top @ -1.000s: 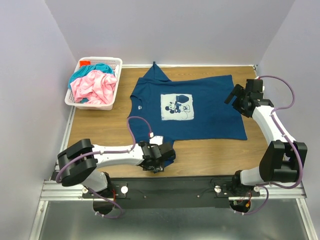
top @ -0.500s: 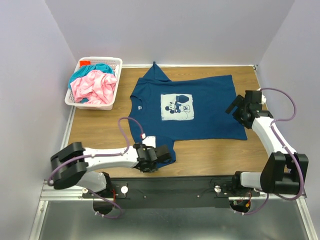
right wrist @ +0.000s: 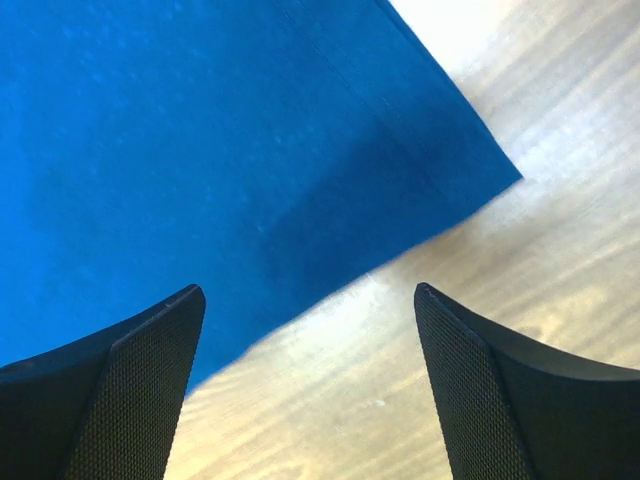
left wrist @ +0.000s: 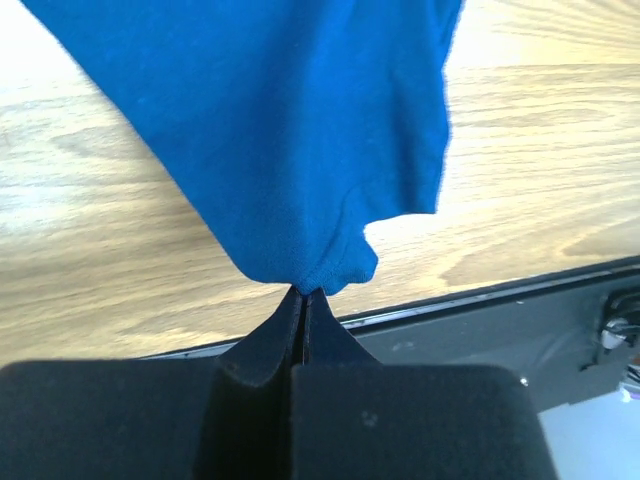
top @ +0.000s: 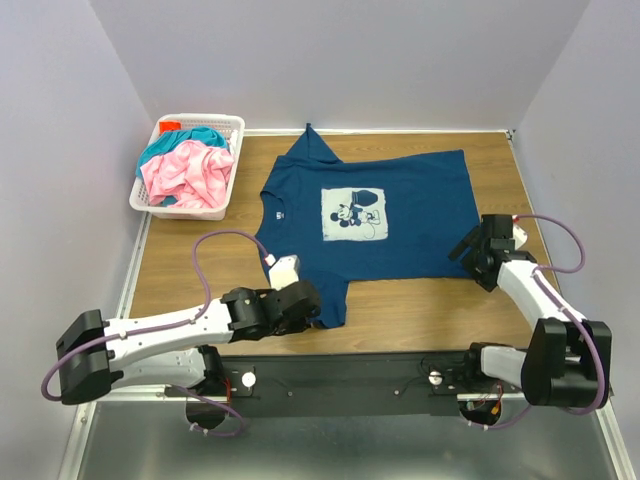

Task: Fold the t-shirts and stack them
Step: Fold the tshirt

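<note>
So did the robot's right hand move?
Yes. The right gripper slid toward the near edge of the table, along the hem of the blue t-shirt to its near corner.

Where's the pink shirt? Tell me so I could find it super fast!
Look at the wooden table, then go to its far left corner, where a white basket sits. The pink t-shirt is the crumpled heap at the basket's front. It is the only pink thing: the teal t-shirt peeks out behind it, and the dark blue t-shirt lies spread on the table.
</note>
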### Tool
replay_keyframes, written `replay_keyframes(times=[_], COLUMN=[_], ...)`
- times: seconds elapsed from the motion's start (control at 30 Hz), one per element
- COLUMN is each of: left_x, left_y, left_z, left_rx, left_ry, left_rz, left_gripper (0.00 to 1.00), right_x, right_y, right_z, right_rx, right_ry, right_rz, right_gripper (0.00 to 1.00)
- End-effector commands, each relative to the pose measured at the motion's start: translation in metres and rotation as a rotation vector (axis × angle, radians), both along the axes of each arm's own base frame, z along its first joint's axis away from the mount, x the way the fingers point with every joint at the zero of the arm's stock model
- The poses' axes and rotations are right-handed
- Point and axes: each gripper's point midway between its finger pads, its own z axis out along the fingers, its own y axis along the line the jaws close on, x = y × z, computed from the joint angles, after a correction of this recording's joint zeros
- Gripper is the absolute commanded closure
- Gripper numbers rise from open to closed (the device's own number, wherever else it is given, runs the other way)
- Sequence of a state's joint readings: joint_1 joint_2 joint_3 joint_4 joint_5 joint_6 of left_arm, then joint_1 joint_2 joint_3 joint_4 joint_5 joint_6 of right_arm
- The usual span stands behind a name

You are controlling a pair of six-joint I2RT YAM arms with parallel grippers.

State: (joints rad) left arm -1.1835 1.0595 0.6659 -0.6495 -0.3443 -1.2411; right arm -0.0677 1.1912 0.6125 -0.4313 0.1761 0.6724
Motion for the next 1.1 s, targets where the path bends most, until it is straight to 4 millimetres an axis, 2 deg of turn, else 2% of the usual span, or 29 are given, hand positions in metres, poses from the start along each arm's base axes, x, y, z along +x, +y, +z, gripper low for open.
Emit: replay_keyframes(times=[0.0, 0.1, 0.27, 0.4, 0.43, 0.5, 0.73, 0.9, 0.93, 1.07], left_x=[0.013, 0.018, 0.029, 0.043, 0.053, 0.062, 0.09, 0.105, 0.109, 0.126], left_y=[-0.007, -0.013, -0.011, -0.012, -0.011, -0.011, -0.015, -0.016, -0.016, -0.01], left_z=[0.014, 0.022, 0.033, 0.041, 0.042, 0.043, 0.055, 0.065, 0.069, 0.084], left_rx=[-0.066, -0.114, -0.122, -0.12, -0.113, -0.109, -0.108, -0.105, -0.103, -0.092], left_ry=[-0.082, -0.112, -0.152, -0.203, -0.221, -0.227, -0.274, -0.317, -0.326, -0.377], left_rz=[0.004, 0.003, 0.017, 0.001, 0.0, -0.007, -0.024, -0.035, -0.029, -0.012], left_gripper=[1.0, 1.0, 1.0, 1.0, 1.0, 1.0, 1.0, 1.0, 1.0, 1.0], right_x=[0.016, 0.021, 0.026, 0.027, 0.029, 0.031, 0.036, 0.035, 0.036, 0.047], right_y=[-0.009, -0.009, -0.005, -0.005, -0.005, -0.005, -0.004, -0.005, -0.005, -0.002], right_z=[0.001, -0.006, -0.018, -0.025, -0.026, -0.027, -0.022, -0.016, -0.015, -0.004], right_rx=[-0.014, -0.01, 0.017, 0.019, 0.02, 0.02, 0.025, 0.014, 0.015, 0.015], right_ry=[-0.049, -0.028, -0.008, 0.003, 0.005, 0.009, -0.007, -0.027, -0.03, -0.054], right_rz=[-0.064, -0.064, -0.059, -0.07, -0.071, -0.069, -0.06, -0.05, -0.048, 0.0], right_gripper=[0.16, 0.21, 0.31, 0.35, 0.37, 0.39, 0.72, 0.86, 0.96, 0.99])
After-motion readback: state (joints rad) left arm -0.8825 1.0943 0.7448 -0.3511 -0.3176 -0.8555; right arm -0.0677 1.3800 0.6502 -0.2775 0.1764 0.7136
